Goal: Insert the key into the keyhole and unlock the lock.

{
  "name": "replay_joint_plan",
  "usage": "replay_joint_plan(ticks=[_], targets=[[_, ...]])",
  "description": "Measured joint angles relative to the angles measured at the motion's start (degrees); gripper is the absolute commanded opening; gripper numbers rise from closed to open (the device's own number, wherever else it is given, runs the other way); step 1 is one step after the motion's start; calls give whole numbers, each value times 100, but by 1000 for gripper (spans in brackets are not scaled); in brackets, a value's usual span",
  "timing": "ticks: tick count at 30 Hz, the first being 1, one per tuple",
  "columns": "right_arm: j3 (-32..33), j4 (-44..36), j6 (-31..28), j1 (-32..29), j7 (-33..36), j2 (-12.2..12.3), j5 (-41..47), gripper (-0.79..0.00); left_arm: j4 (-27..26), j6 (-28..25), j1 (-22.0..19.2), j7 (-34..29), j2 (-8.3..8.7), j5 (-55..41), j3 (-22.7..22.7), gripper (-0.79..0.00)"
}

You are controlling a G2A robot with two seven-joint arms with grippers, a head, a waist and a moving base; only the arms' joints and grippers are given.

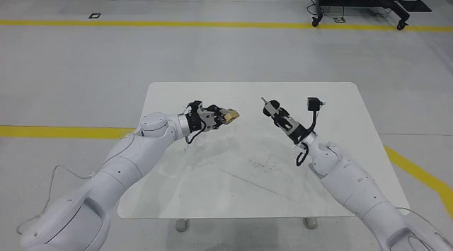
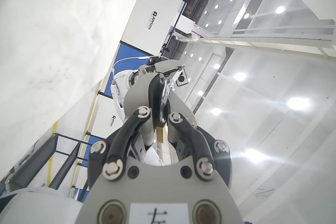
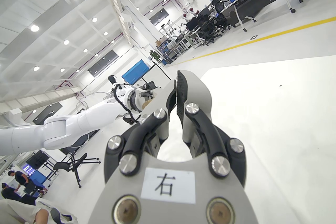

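Note:
My left gripper (image 1: 221,116) hangs above the table's middle left, shut on a brass padlock (image 1: 231,116). The left wrist view has the lock's silver shackle (image 2: 166,90) pinched between the fingers, with its brass body (image 2: 160,133) nearer the palm. My right gripper (image 1: 272,108) faces it from the right with a gap between them, shut on a thin key (image 1: 264,100) whose tip points toward the lock. Beyond the lock, the key (image 2: 175,69) sticks out of the far gripper. In the right wrist view the gripper (image 3: 176,87) has its pads pressed together, and the padlock (image 3: 146,104) shows farther off.
The white table (image 1: 325,180) lies bare under both arms. Wheeled carts (image 1: 361,0) and a yellow floor line (image 1: 212,23) are far behind the table, away from the arms.

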Motion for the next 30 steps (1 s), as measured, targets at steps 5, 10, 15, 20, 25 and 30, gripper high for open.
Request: replay_joint_plan(ticks=[5, 10, 15, 20, 25, 30], targets=[[-1, 1, -2, 0, 0, 0, 1, -785, -2, 12, 0, -1, 1, -5, -1, -785], [-1, 0, -1, -1, 0, 0, 1, -785, -54, -76, 9, 84, 5, 83, 5, -785], [198, -375, 364, 47, -395, 40, -924, -785, -273, -143, 130, 580, 14, 922, 70, -785], [719, -1589, 2041, -704, -2106, 313, -4824, -785, -222, 738, 72, 204, -11, 1370, 189, -785], [1179, -2856, 3906, -1684, -2068, 584, -8127, -785, 1, 1579, -73, -674, -117, 1334, 281, -785], [1602, -3871, 4284, -2440, -1853, 755, -9754, -785, 448, 1832, -178, -1080, -265, 1221, 303, -785]])
